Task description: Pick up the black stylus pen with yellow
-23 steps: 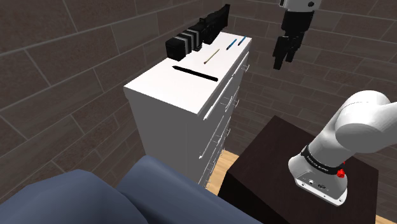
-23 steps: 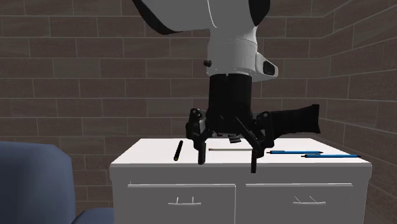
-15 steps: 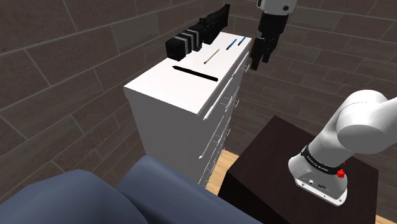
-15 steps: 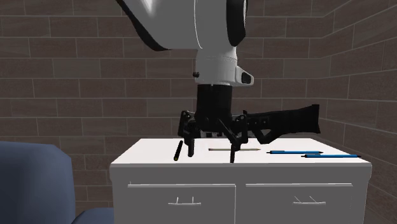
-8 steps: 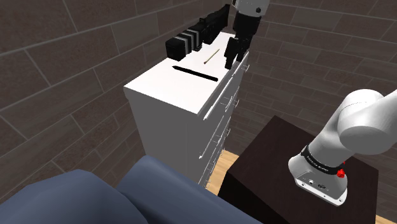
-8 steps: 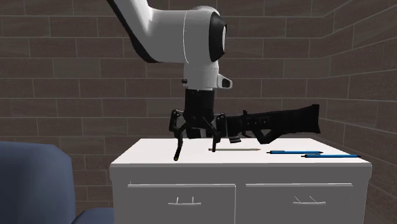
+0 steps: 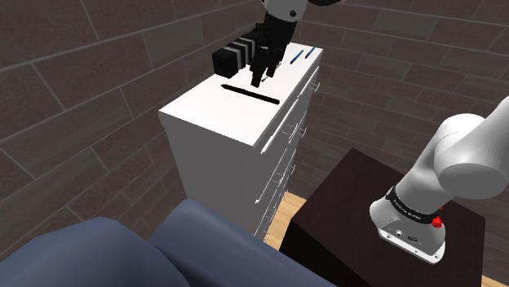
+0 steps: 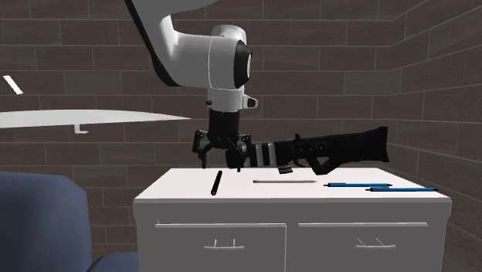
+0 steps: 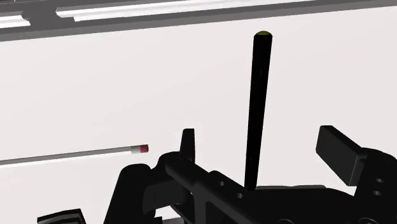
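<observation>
The black stylus pen [image 7: 250, 92] lies flat on the white dresser top [image 7: 210, 111]. In the wrist view the stylus pen [image 9: 257, 108] is a long black rod with a small yellow end [image 9: 261, 34] pointing away from the hand. My gripper [image 7: 261, 72] hangs open a little above the dresser, over the pen's near part. Its fingers [image 9: 187, 144] stand wide apart on either side of the rod without touching it. In the second exterior view the gripper [image 8: 222, 161] hovers just above and behind the stylus pen [image 8: 217, 183].
A thin pencil [image 9: 76, 154] with a red end lies beside the stylus. Two blue pens [image 8: 371, 187] lie further along the top. A long black rifle-like object [image 8: 332, 147] runs along the back edge by the brick wall. A blue sofa [image 7: 122, 253] stands below.
My gripper has swung from beside the dresser towards the shoulder view's left and lowered over the top, ending above the stylus. A thin white slab now shows at the second exterior view's left.
</observation>
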Tool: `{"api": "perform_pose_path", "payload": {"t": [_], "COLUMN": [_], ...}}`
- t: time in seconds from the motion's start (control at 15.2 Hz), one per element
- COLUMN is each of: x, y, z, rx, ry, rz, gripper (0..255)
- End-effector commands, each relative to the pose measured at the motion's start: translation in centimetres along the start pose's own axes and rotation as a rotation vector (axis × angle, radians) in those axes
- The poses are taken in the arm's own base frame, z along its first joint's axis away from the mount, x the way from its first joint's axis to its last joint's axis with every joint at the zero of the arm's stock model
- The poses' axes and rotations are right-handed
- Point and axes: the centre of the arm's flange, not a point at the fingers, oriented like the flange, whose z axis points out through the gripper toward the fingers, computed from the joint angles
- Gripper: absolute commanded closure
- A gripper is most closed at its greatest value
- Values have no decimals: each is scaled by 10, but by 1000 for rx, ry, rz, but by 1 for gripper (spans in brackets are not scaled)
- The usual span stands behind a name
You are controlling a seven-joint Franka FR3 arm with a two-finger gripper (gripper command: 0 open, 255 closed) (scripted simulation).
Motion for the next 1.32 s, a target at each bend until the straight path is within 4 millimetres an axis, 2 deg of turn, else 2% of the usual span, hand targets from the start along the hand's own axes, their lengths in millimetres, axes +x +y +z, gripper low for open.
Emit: {"api": "perform_pose_path", "payload": {"t": [0.0, 0.07, 0.53, 0.66, 0.73, 1.25], "x": [18, 18, 11, 11, 11, 11], "y": [-13, -13, -10, -10, -10, -11], "z": [4, 4, 43, 43, 43, 41], "rx": [9, 9, 9, 9, 9, 9], "ry": [29, 30, 30, 30, 30, 30], "rz": [-31, -32, -32, -32, -32, -32], "gripper": [0, 0, 0, 0, 255, 255]}}
